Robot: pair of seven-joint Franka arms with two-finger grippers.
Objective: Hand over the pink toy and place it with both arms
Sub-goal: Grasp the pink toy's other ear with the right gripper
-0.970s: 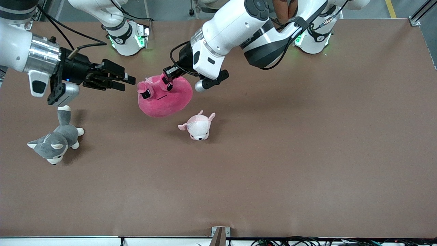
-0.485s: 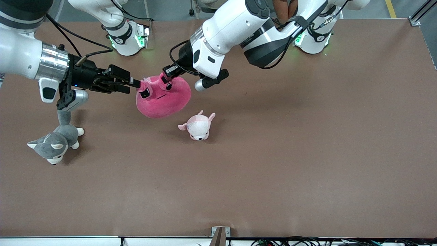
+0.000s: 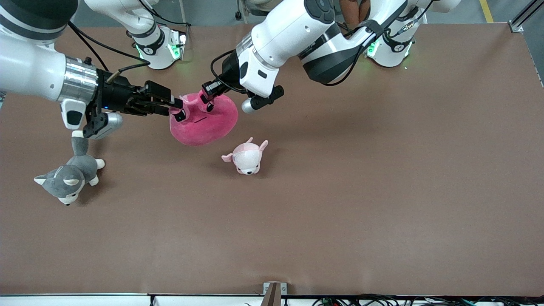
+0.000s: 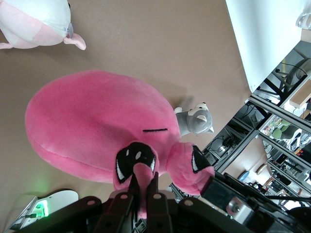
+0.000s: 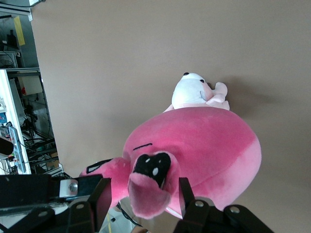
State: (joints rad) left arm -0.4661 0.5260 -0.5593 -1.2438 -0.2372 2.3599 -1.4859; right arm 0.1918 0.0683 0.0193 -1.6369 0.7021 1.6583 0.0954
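Already the pink toy (image 3: pixel 204 121) hung in the air over the table (image 3: pixel 382 191), above the stretch between the two arm bases and just clear of the pale puppy plush (image 3: pixel 246 157), which lay nearer the front camera. The left gripper (image 3: pixel 208 95) was pinched shut on a small flap at the top of the toy's face; its wrist view showed the fingers pressed together on pink fabric beside one of the black eyes. The right gripper (image 3: pixel 176 109) sat at the toy's other ear, its fingers (image 5: pixel 187 194) spread to either side of that ear (not yet closed on it, as far as the right wrist view showed).

By my reading, the pick-up was done and the handover was at its middle: the receiving claw was in position, but its squeeze, the left arm's release and the placing all remained. Where the toy should be set down could not be told from these views.

Some things were hard to make out. Whether the right fingers actually touched the ear was unclear, since plush bulged around them. The toy's underside was hidden. The grey husky plush (image 3: pixel 68 176) lay toward the right arm's end of the table, untouched.
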